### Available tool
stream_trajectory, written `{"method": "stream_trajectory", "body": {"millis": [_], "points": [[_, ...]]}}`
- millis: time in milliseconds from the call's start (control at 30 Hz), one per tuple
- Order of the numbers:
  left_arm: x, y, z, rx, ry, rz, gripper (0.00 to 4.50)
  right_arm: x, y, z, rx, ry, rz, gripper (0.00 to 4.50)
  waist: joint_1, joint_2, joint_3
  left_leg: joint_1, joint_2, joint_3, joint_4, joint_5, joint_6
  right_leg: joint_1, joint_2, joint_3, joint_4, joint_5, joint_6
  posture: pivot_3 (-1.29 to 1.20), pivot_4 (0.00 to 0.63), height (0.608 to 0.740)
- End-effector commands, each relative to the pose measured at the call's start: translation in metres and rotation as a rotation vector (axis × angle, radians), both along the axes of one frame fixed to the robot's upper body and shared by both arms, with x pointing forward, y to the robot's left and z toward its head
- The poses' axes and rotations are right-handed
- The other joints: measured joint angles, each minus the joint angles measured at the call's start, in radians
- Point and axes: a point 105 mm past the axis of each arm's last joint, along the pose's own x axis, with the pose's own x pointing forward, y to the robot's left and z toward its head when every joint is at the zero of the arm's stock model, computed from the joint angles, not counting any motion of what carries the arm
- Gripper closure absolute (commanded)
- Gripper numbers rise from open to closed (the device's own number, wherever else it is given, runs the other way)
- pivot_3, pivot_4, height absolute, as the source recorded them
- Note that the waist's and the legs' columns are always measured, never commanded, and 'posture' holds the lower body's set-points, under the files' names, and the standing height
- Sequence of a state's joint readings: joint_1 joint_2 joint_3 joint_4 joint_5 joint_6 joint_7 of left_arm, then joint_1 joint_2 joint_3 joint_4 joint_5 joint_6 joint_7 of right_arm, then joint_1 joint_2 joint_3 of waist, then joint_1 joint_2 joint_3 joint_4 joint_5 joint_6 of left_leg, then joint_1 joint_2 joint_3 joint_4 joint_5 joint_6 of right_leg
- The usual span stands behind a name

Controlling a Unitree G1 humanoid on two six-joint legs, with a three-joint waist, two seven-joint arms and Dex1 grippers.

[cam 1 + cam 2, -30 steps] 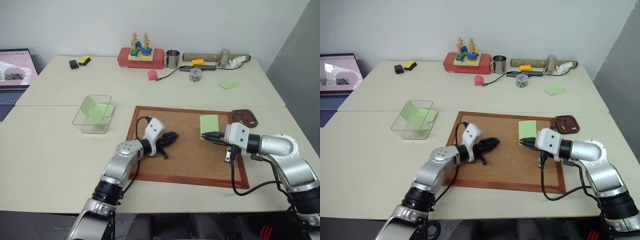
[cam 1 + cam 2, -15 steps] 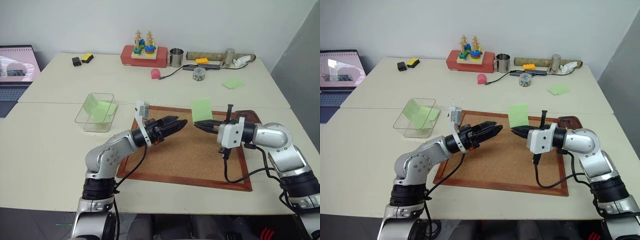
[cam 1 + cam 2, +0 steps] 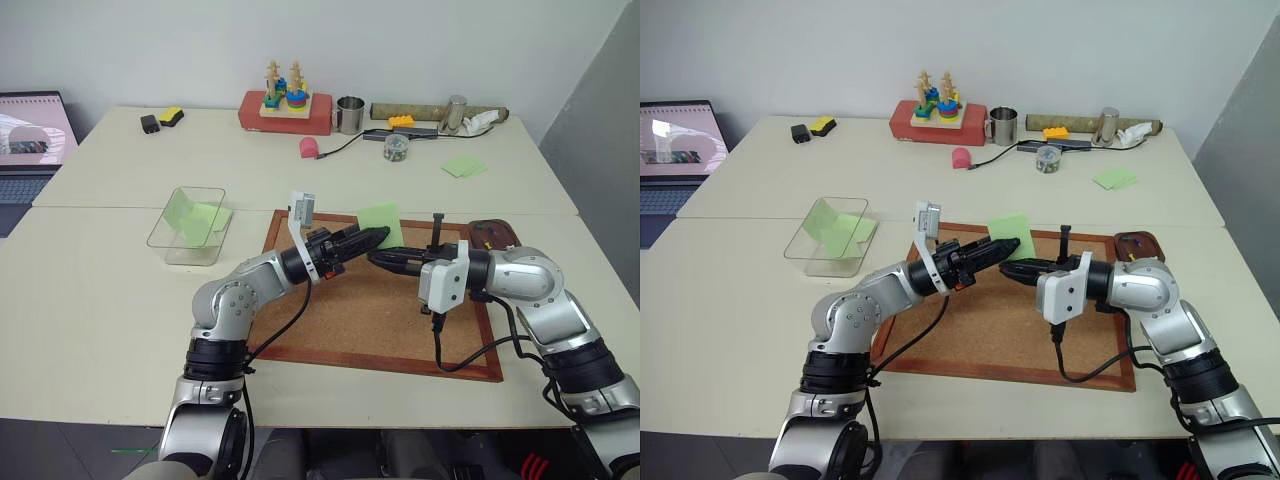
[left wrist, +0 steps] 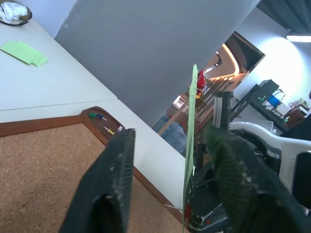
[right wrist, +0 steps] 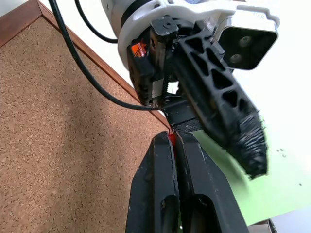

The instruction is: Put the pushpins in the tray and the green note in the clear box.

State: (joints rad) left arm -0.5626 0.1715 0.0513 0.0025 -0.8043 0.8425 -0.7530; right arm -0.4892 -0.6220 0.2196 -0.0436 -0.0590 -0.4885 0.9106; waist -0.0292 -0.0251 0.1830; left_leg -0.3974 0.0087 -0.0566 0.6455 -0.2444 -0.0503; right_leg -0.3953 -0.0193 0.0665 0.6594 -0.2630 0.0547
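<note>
Green note [image 3: 379, 218] lifted off cork board [image 3: 340, 310], pinched by right hand [image 3: 378, 259]; left hand [image 3: 377, 235], fingers spread, now astride it for handover.

Both arms reach inward, tips nearly meeting; left gripper [image 3: 375, 234] fingers parted – right gripper [image 3: 376, 258] fingers pressed together.

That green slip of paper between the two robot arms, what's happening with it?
The right gripper holds the green note upright above the cork board, its jaws pinched shut on the lower edge. The left gripper has its open jaws on either side of the sheet, apparently to take it over. The clear box sits off to the left, with green paper in it.
</note>
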Motion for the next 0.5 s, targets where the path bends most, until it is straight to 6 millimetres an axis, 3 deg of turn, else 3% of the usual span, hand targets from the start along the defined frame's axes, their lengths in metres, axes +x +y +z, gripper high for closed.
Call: {"method": "stream_trajectory", "body": {"millis": [33,300,500], "points": [[-0.002,-0.001,0.005,-0.001,-0.044,-0.012,3.1,-0.003,0.004,0.01,0.022,-0.053,0.024,4.5,0.0,0.0,0.0,0.0,0.0,0.0,0.0,0.0,0.0,0.0,0.0,0.0,0.0,0.0,0.0,0.0,0.15,0.74],[0.005,-0.001,0.002,0.016,-0.054,0.033,4.45,-0.003,0.005,0.01,0.025,-0.07,0.031,4.5,0.0,0.0,0.0,0.0,0.0,0.0,0.0,0.0,0.0,0.0,0.0,0.0,0.0,0.0,0.0,0.0,0.15,0.74],[0.013,-0.001,-0.005,0.073,-0.092,0.093,4.45,-0.004,0.005,0.014,0.041,-0.088,0.034,4.5,0.0,0.0,0.0,0.0,0.0,0.0,0.0,0.0,0.0,0.0,0.0,0.0,0.0,0.0,0.0,0.0,0.15,0.74]]}}
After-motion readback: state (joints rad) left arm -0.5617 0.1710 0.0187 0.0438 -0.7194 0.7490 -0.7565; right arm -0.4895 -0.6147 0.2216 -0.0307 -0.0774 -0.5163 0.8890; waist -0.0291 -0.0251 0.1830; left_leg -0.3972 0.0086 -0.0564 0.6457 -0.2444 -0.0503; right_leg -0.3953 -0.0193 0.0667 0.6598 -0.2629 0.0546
